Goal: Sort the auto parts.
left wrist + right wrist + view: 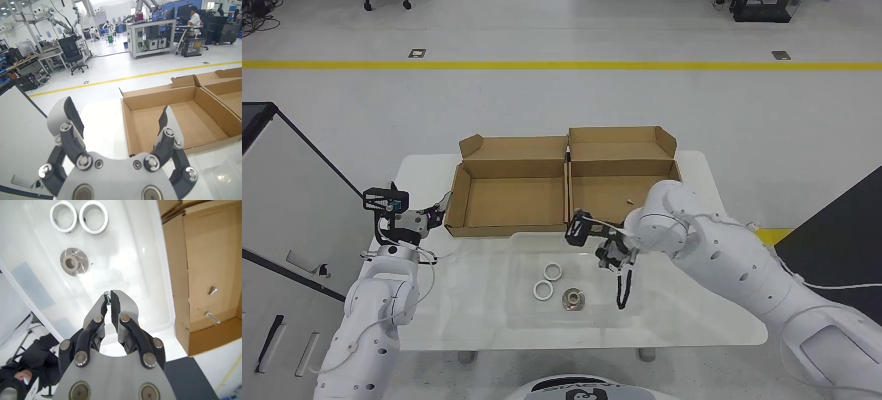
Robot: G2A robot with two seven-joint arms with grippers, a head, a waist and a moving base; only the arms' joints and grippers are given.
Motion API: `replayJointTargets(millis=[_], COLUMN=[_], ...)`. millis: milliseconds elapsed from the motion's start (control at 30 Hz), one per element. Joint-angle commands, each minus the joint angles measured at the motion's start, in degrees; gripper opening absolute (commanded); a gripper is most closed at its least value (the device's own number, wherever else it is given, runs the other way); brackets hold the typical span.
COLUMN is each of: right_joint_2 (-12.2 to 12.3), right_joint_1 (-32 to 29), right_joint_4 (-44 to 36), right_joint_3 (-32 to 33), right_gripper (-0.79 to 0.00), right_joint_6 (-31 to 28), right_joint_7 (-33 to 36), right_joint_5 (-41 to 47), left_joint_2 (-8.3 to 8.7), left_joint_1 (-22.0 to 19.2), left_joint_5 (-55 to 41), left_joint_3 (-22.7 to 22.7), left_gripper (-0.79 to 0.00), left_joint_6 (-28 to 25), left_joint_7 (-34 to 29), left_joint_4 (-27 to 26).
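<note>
In the middle of the top view, just below the two cardboard boxes, the right gripper (pixel 621 300) hangs over a clear plastic tray (pixel 171 321). Its fingers are pinched tight on a small bolt (pixel 107 297), with the bolt's head poking out past the fingertips. The bolt is up in the air, not touching the tray floor.

Lower centre of the top view, inside the tray, sit two silver rings (pixel 548 281) almost touching each other. Just beside them is a metal flange (pixel 572 298) lying flat, hole facing up. All three are a little left of the right gripper.

The right box (pixel 612 200) has two small metal bits in it (the right wrist view shows them best): a short pin (pixel 213 290) and a longer bolt (pixel 212 317), a bit apart from each other. Its floor is mostly bare otherwise. The left box (pixel 507 205) stands right against it, sides touching.

Over at the left edge of the white table (pixel 472 335), the left gripper (pixel 117 104) hovers by the left box's outer wall with its fingers spread wide and nothing between them.
</note>
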Motion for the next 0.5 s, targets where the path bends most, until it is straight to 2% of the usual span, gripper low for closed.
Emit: replayJointTargets(millis=[0, 133, 200, 300, 467], right_joint_2=[1.18, 3.49, 4.36, 5.15, 5.81], right_joint_1=[-1.71, -6.77, -8.83, -11.0, -10.88], right_joint_4=[3.01, 9.42, 11.15, 12.22, 11.42], right_joint_3=[5.22, 14.79, 17.4, 18.66, 17.06], right_gripper=[-0.785, -0.785, -0.785, -0.785, -0.785], right_joint_6=[-2.07, -8.04, -9.39, -11.14, -13.99], right_joint_7=[-1.09, -2.93, -4.27, -6.01, -8.85], right_joint_5=[8.34, 24.43, 30.96, 43.27, 60.01], left_joint_2=[0.0, 0.0, 0.0, 0.0, 0.0], left_joint_1=[0.0, 0.0, 0.0, 0.0, 0.0], left_joint_5=[0.0, 0.0, 0.0, 0.0, 0.0], left_joint_3=[0.0, 0.0, 0.0, 0.0, 0.0], left_gripper=[0.0, 0.0, 0.0, 0.0, 0.0], left_joint_6=[0.0, 0.0, 0.0, 0.0, 0.0], left_joint_7=[0.0, 0.0, 0.0, 0.0, 0.0], left_joint_4=[0.0, 0.0, 0.0, 0.0, 0.0])
